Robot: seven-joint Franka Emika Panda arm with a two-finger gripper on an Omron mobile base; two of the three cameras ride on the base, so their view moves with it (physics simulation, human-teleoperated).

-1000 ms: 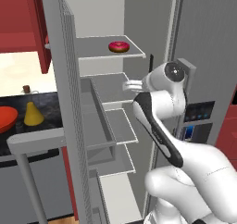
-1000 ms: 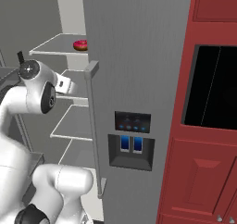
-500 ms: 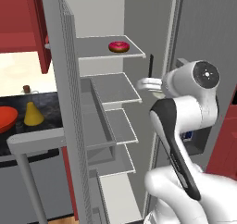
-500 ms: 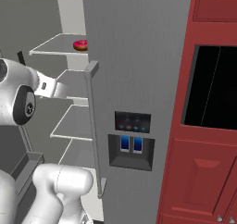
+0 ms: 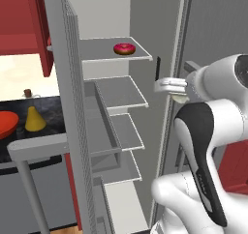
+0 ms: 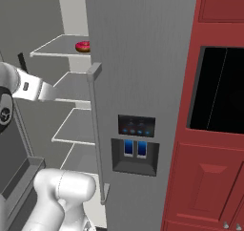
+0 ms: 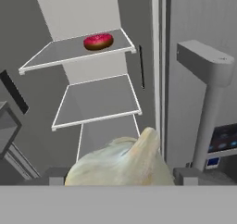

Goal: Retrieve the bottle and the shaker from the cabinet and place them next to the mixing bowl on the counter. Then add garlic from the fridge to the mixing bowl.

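no readable text, labels or numbers

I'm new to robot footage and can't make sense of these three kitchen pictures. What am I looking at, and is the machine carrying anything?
It's a white robot arm on a driving base, in a rendered kitchen. Two cameras ride behind the arm, one on each side; the third sits on its hand. The arm is at the open fridge, its gripper closed around the garlic, the pale lumpy bulb low in the hand view. A pink doughnut lies on the top shelf. At the far left of the left base view, on the black counter, stand the yellow bottle and the red mixing bowl.
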